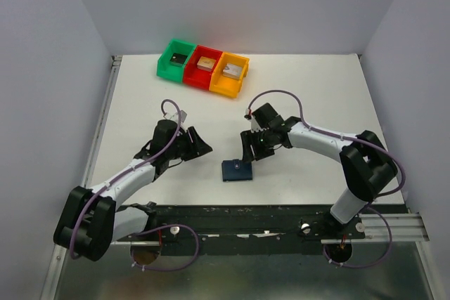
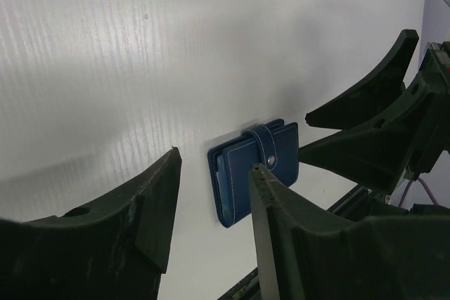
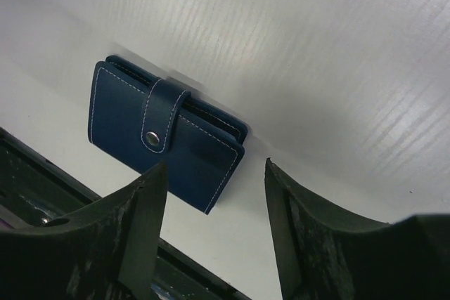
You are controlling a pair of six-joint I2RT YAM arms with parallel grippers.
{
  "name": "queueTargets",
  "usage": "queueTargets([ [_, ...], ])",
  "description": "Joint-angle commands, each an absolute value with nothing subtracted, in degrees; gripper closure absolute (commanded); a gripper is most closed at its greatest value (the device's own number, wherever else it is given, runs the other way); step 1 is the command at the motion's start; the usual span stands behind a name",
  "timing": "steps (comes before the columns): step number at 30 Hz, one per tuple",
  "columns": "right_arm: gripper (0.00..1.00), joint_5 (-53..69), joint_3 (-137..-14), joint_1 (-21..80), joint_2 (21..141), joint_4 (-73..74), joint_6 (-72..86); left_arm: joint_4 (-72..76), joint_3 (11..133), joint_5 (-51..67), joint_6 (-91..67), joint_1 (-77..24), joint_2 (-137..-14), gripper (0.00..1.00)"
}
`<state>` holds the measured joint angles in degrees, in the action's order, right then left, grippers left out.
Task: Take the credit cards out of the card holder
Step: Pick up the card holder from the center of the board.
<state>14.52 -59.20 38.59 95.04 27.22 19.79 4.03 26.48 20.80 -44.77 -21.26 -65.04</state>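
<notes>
The card holder (image 1: 237, 171) lies closed on the table (image 1: 309, 96) near its front edge. The left gripper (image 1: 202, 147) and right gripper (image 1: 247, 154) hang near it, both part open and empty. The wrist views show its white stitching and fastened snap tab (image 3: 152, 138); only the top view shows the coloured bins (image 1: 204, 68).
</notes>
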Motion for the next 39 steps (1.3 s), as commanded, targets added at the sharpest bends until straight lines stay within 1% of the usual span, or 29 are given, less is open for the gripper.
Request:
queueTargets([
  [1, 0.37, 18.9, -57.3, 37.7, 96.9, 22.6, 21.8, 4.2, 28.6, 21.2, -43.5, -22.7, -67.8, 0.48],
  [4, 0.43, 20.2, -56.1, 37.6, 97.4, 21.5, 22.5, 4.4, 28.7, 21.3, -43.3, -22.9, -69.0, 0.50],
  [11, 0.52, 22.0, -53.7, 37.5, 97.2, 19.5, 23.4, 4.7, 28.5, 21.0, -43.5, -23.0, -69.1, 0.50],
  [20, 0.59, 26.5, -49.2, 35.5, 96.2, 12.8, 26.1, 5.0, 27.4, 20.5, -43.9, -23.2, -69.5, 0.52],
  [23, 0.65, 28.7, -47.9, 34.7, 96.0, 10.1, 26.8, 5.0, 27.5, 20.1, -43.9, -23.4, -69.9, 0.53],
  [31, 0.85, 31.8, -45.8, 33.5, 95.5, 7.3, 26.8, 5.3, 27.8, 19.5, -44.5, -23.5, -70.6, 0.53],
  [32, 0.89, 32.0, -45.6, 33.4, 95.0, 7.1, 26.8, 5.4, 27.9, 19.5, -44.6, -23.5, -70.6, 0.53],
  [33, 0.99, 32.3, -45.4, 33.2, 94.7, 6.9, 26.6, 5.7, 27.9, 19.6, -44.7, -23.5, -70.8, 0.53],
  [39, 1.00, 33.7, -43.9, 32.3, 92.0, 6.0, 27.0, 7.0, 28.1, 19.5, -45.4, -23.5, -70.0, 0.53],
])
